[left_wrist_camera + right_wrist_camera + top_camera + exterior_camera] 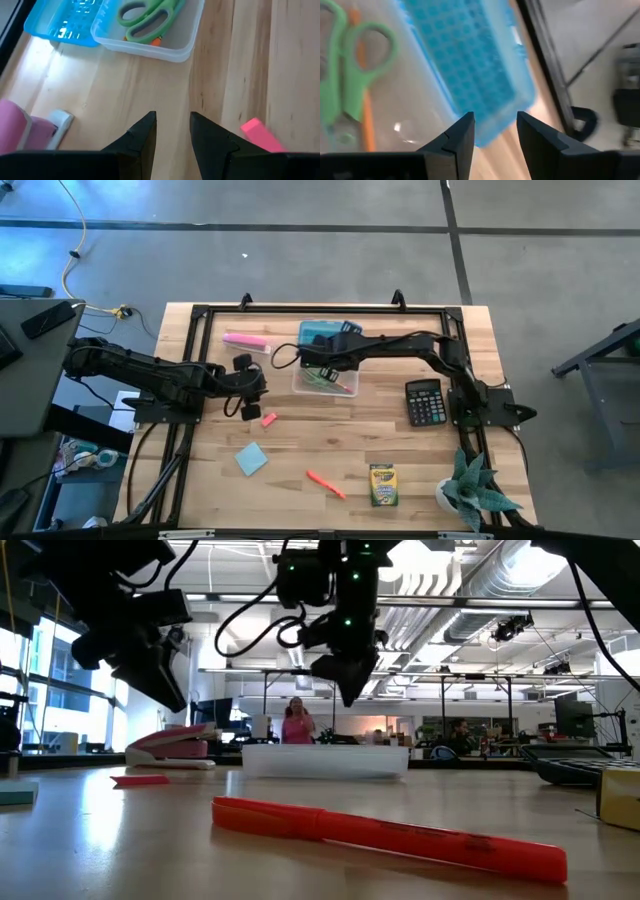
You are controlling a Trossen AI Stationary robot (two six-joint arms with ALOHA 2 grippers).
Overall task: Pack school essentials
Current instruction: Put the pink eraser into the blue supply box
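A clear plastic box (326, 378) stands at mid table with a blue lid (322, 332) leaning at its far side. Green-handled scissors (149, 20) and an orange pencil (366, 117) lie inside. My right gripper (495, 122) hovers open over the box and lid (470, 65), holding nothing. My left gripper (172, 122) is open above bare wood left of the box, with the short orange piece (262, 136) beside one finger. The light-blue note pad (252, 458), orange marker (325, 483) and crayon box (382, 484) lie flat near the front edge.
A long pink bar (245, 339) lies left of the lid. A black calculator (423, 401) sits right of the box and a potted plant (475, 490) at the front right corner. A black frame (200, 312) borders the table. Bare wood shows between box and front items.
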